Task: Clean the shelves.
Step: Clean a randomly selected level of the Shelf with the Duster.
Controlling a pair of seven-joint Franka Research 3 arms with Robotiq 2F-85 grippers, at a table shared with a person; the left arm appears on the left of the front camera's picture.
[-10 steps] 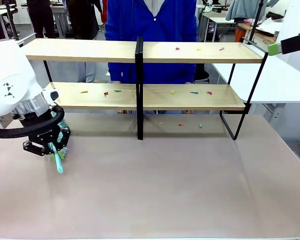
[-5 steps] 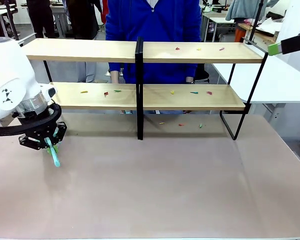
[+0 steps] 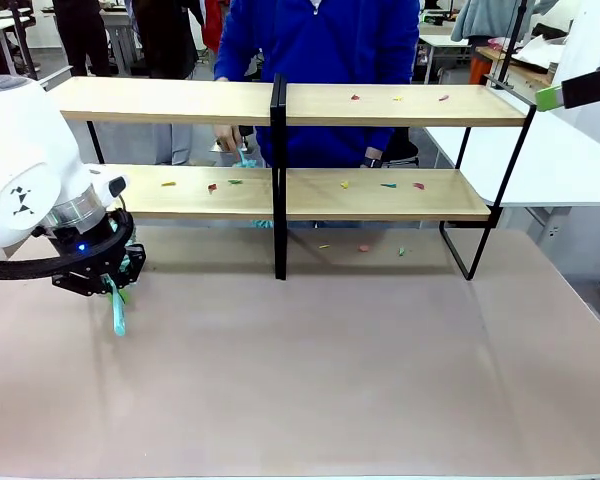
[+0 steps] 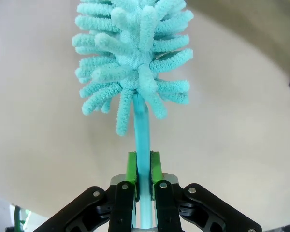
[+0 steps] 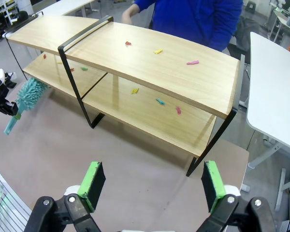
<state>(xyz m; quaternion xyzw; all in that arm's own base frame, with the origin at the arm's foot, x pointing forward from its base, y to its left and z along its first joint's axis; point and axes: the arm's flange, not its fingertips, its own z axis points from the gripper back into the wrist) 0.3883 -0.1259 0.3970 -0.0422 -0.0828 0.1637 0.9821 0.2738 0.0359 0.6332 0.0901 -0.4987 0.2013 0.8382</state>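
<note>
A white side table [image 3: 565, 165] stands right of the beige worktable [image 3: 330, 380], over grey floor [image 5: 244, 126].

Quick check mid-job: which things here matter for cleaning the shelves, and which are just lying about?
For the job: the shelves; the teal duster, clamped in the robot's left hand; coloured scraps on both boards.

Just about: loose bits on the brown table under the shelves; the white side table; the robot's right hand, open, idle.
</note>
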